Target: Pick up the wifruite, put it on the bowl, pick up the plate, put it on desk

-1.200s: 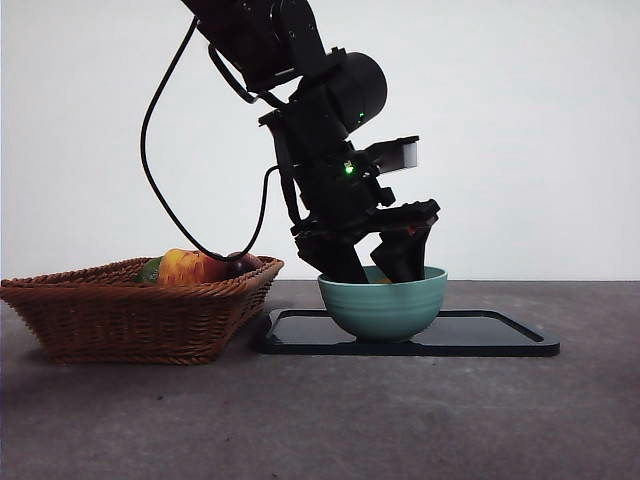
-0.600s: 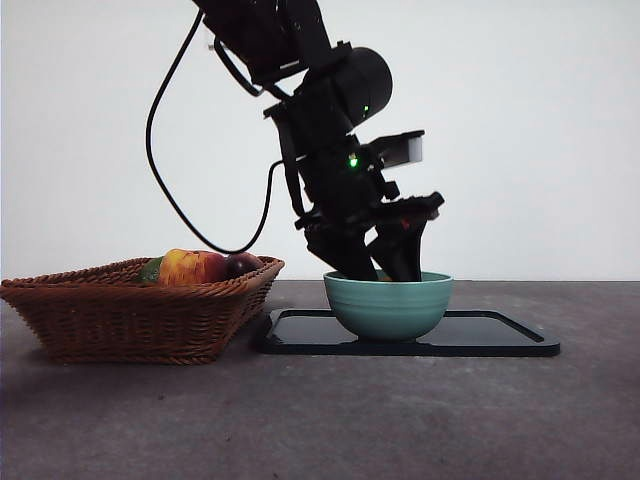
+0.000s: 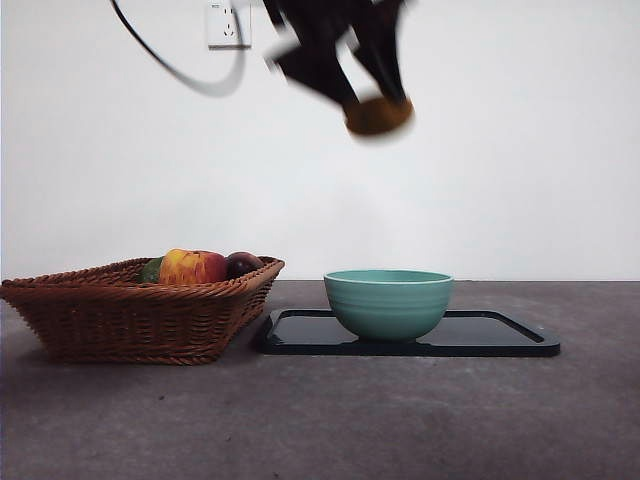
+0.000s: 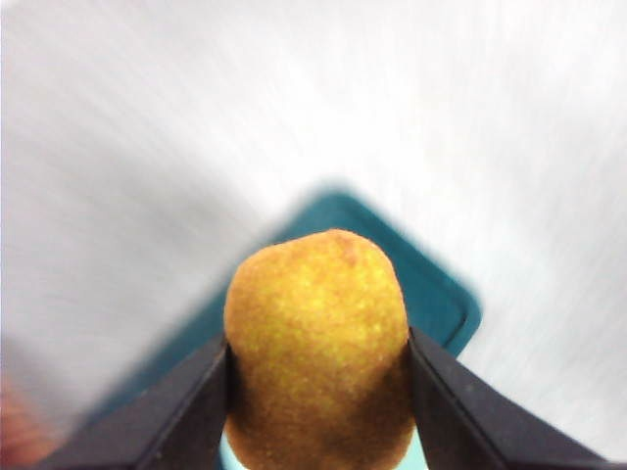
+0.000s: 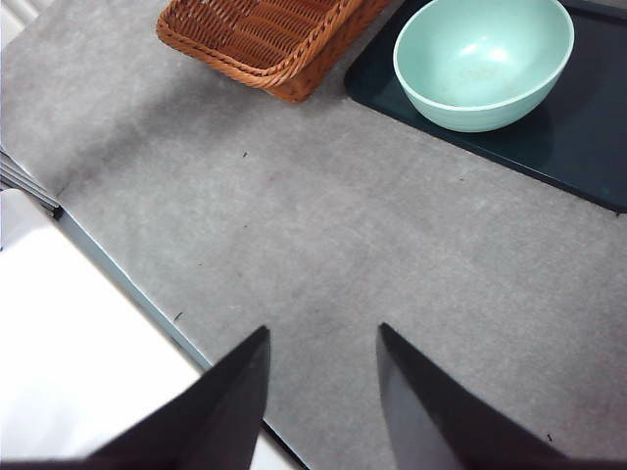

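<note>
The wifruite [image 3: 378, 117], small and orange-brown, hangs high above the bowl, blurred by motion, with my left gripper [image 3: 372, 98] shut on it. In the left wrist view the wifruite [image 4: 315, 343] fills the gap between the two black jaws. The mint-green bowl [image 3: 388, 300] stands empty [image 5: 482, 61] on the dark plate [image 3: 500, 335], a flat tray on the grey desk [image 3: 320, 420]. My right gripper [image 5: 323, 338] is open over bare desk [image 5: 392, 245] near its edge, well away from the bowl.
A wicker basket [image 3: 130, 310] sits left of the plate, holding a red-and-yellow apple [image 3: 192, 267], a dark plum [image 3: 243, 263] and something green [image 3: 150, 270]. A white surface [image 5: 88, 362] lies past the desk's edge. A cable [image 3: 180, 70] trails from the raised arm.
The left gripper was down inside the bowl; it has risen fast to high above it, still holding the wifruite. The bowl and plate have not moved.
</note>
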You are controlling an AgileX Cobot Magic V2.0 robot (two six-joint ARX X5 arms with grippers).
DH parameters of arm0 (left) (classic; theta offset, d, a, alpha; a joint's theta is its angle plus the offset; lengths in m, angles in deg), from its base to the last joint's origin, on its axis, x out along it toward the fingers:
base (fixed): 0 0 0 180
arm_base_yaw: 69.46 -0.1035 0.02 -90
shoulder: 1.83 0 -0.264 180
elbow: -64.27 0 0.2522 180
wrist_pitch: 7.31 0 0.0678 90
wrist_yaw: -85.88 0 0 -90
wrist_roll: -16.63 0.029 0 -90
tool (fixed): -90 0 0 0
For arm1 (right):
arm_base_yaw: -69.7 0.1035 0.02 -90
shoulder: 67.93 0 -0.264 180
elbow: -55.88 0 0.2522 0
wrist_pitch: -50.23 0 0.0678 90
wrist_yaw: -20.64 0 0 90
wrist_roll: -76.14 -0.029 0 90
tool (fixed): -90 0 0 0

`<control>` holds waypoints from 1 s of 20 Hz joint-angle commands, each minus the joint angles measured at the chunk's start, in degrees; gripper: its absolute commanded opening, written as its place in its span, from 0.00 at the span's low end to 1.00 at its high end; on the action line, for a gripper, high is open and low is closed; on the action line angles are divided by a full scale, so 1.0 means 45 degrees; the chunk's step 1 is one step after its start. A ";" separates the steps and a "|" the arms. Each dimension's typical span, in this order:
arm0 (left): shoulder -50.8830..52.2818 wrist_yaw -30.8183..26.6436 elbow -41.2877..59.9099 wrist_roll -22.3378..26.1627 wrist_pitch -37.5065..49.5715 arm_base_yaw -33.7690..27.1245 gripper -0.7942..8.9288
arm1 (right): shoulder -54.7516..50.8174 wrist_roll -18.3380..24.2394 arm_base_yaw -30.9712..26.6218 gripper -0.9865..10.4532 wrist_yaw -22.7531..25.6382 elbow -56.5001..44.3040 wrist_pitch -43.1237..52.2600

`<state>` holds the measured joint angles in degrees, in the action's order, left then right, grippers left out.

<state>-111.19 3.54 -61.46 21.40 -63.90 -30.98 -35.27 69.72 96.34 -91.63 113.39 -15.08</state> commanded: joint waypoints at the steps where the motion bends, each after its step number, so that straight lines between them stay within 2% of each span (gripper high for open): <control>1: 0.1200 0.0019 -0.0442 -0.0602 -0.0602 -0.0335 0.29 | 0.0034 0.0117 0.0087 0.24 0.0049 0.0078 0.0214; 6: 0.3361 0.0015 -0.0432 -0.1141 -0.2929 -0.1481 0.29 | 0.0034 0.0194 0.0087 0.24 0.0044 0.0078 0.0306; 7: 0.3696 0.0019 -0.0403 -0.1151 -0.3453 -0.1695 0.26 | 0.0034 0.0204 0.0087 0.24 0.0044 0.0078 0.0311; 9: 0.4333 0.0015 0.0073 -0.1205 -0.3672 -0.1938 0.26 | 0.0034 0.0214 0.0087 0.24 0.0044 0.0073 0.0311; 14: 0.6343 -0.0447 0.4187 -0.2147 -0.2244 -0.2458 0.26 | 0.0034 0.0214 0.0087 0.24 0.0044 0.0078 0.0306; 18: 0.7499 -0.2161 0.7509 -0.3254 -0.0175 -0.2613 0.26 | 0.0034 0.0209 0.0087 0.24 0.0044 0.0073 0.0311; 20: 0.7504 -0.2429 0.8587 -0.3672 0.0709 -0.2613 0.26 | 0.0034 0.0209 0.0087 0.24 0.0044 0.0073 0.0311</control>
<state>-77.18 -7.22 -22.22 6.63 -61.51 -43.04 -35.29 69.96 96.34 -91.65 113.39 -14.23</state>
